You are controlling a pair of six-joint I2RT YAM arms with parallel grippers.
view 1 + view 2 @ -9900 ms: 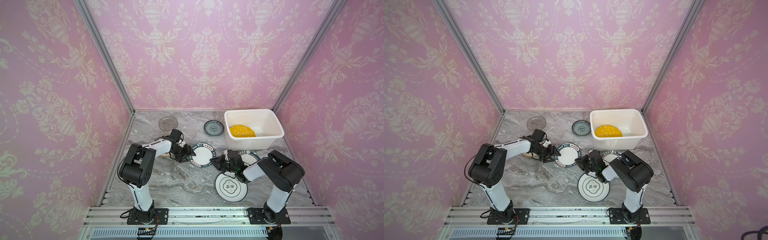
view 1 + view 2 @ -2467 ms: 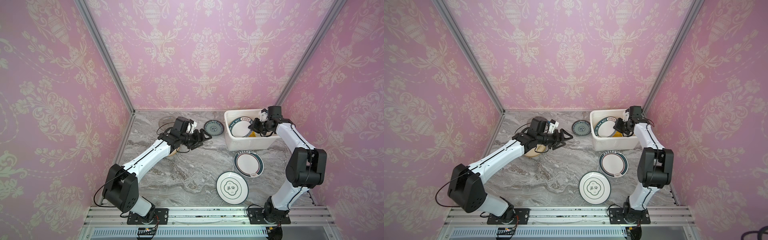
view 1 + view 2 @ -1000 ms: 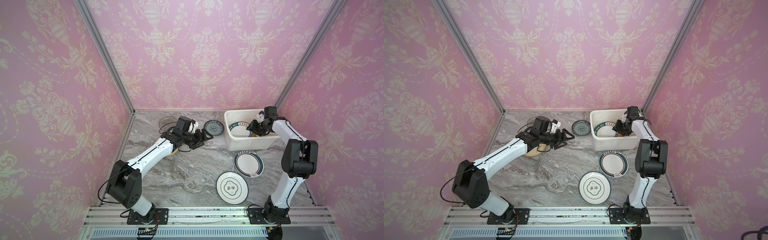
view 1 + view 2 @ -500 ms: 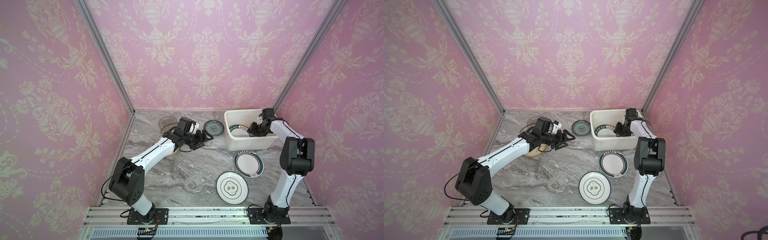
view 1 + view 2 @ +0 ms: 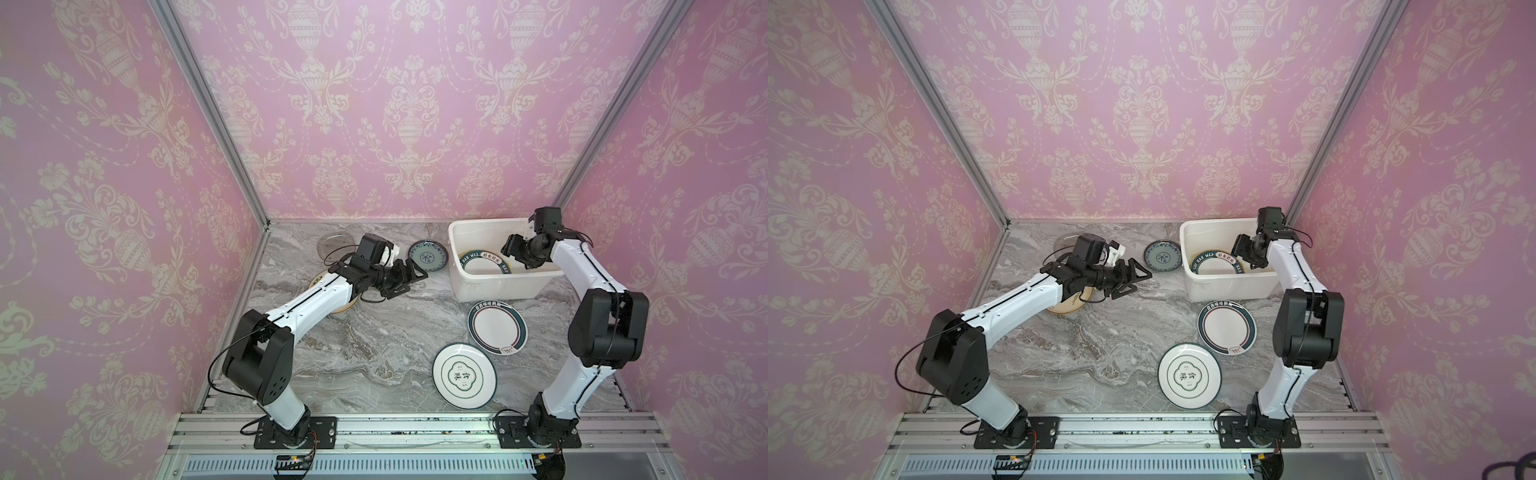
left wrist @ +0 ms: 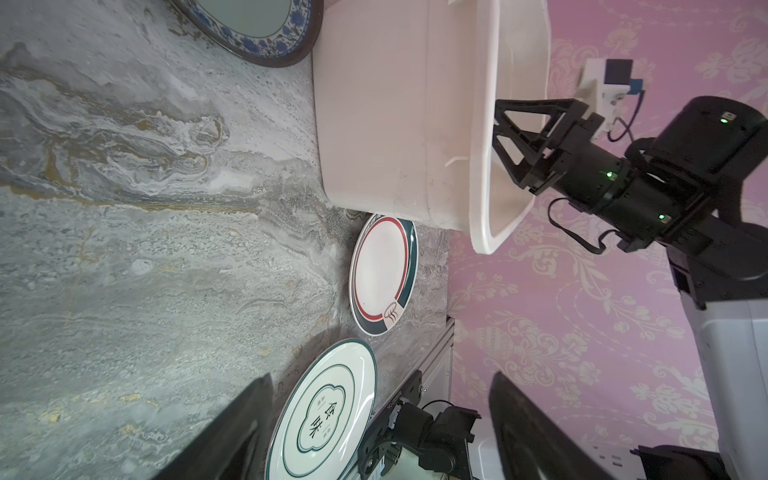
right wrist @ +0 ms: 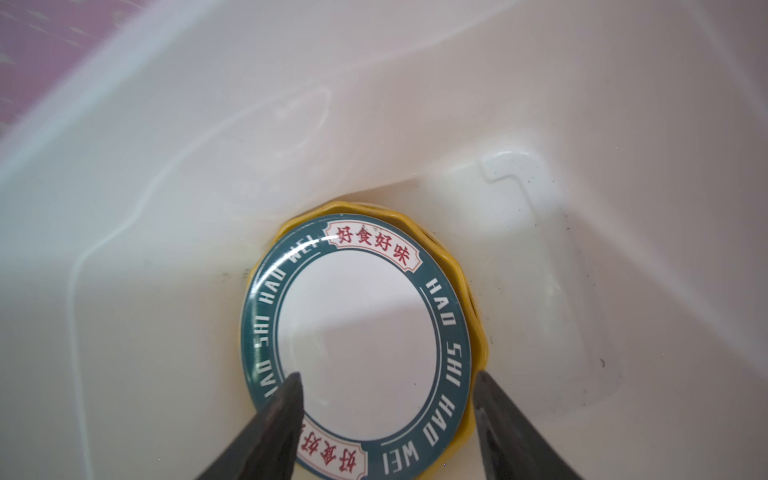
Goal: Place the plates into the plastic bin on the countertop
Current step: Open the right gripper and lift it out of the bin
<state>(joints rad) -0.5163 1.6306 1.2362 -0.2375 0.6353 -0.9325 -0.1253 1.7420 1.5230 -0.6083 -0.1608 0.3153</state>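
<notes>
The white plastic bin (image 5: 505,286) stands at the back right of the countertop (image 5: 374,332). Inside it a teal-rimmed plate with characters (image 7: 357,340) lies flat on a yellow scalloped plate (image 7: 478,332). My right gripper (image 7: 388,376) hovers open just above that plate's rim, inside the bin (image 5: 1229,286), holding nothing. My left gripper (image 5: 409,276) hangs open and empty over the countertop, short of a blue-patterned plate (image 5: 428,256). A red-and-teal-rimmed plate (image 5: 497,326) and a white plate with centre characters (image 5: 464,376) lie in front of the bin.
A cream plate (image 5: 1069,305) lies mostly hidden under my left arm. A glass plate (image 5: 332,247) sits at the back left. Pink walls close three sides. An aluminium rail (image 5: 415,428) with both arm bases runs along the front edge.
My right gripper has opened and let go of the teal-rimmed plate, which now rests flat on the yellow plate in the bin. The left gripper has risen and moved a little across.
</notes>
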